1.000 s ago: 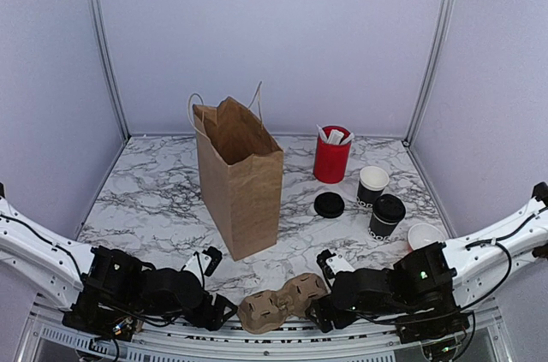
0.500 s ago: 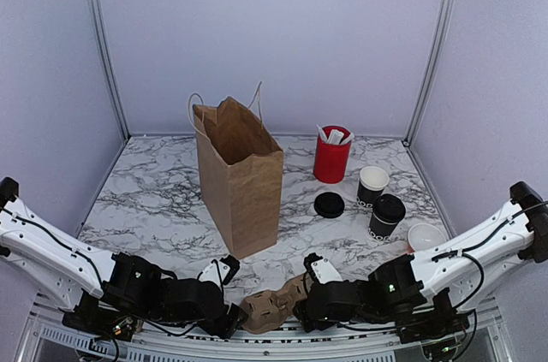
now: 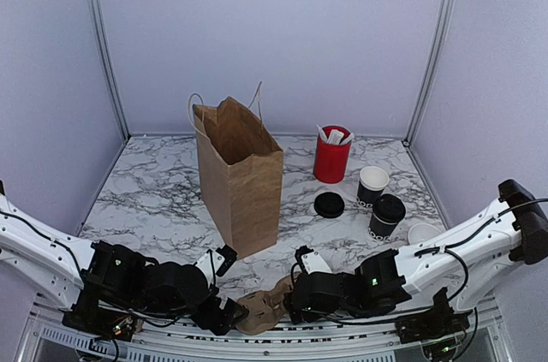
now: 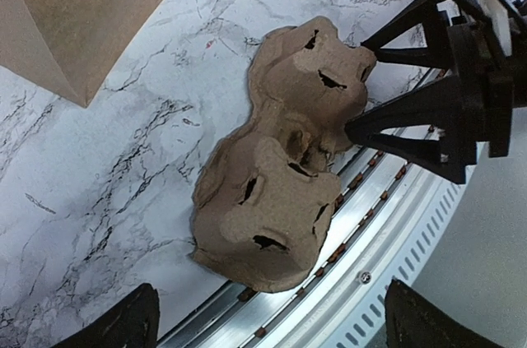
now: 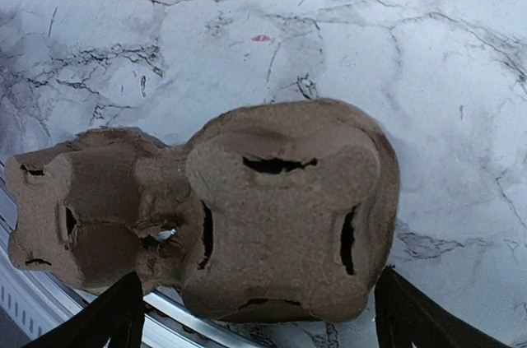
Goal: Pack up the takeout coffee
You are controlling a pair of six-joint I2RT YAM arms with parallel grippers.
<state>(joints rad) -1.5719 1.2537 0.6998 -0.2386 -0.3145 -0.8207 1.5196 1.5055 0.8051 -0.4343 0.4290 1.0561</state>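
The takeout coffee (image 3: 386,216), a black cup with its black lid on, stands at the right of the marble table, far from both grippers. A brown pulp cup carrier (image 3: 265,311) lies upside down at the table's near edge (image 4: 284,159) (image 5: 247,208). My left gripper (image 3: 227,289) (image 4: 272,327) is open, with its fingers on either side of the carrier's left end. My right gripper (image 3: 298,287) (image 5: 263,319) is open too, and its fingers flank the carrier's right end with small gaps. A brown paper bag (image 3: 240,182) stands open behind the carrier.
A loose black lid (image 3: 329,204), an open black cup with a white rim (image 3: 372,184) and a red tub of sachets (image 3: 331,155) stand near the coffee. A white round thing (image 3: 422,232) lies by the right arm. The metal rail (image 4: 395,225) runs under the carrier's edge.
Both arms have closed in on the carrier from its two ends, the right gripper travelling left. The carrier has shifted slightly left and is now partly covered. Both jaws widened a little.
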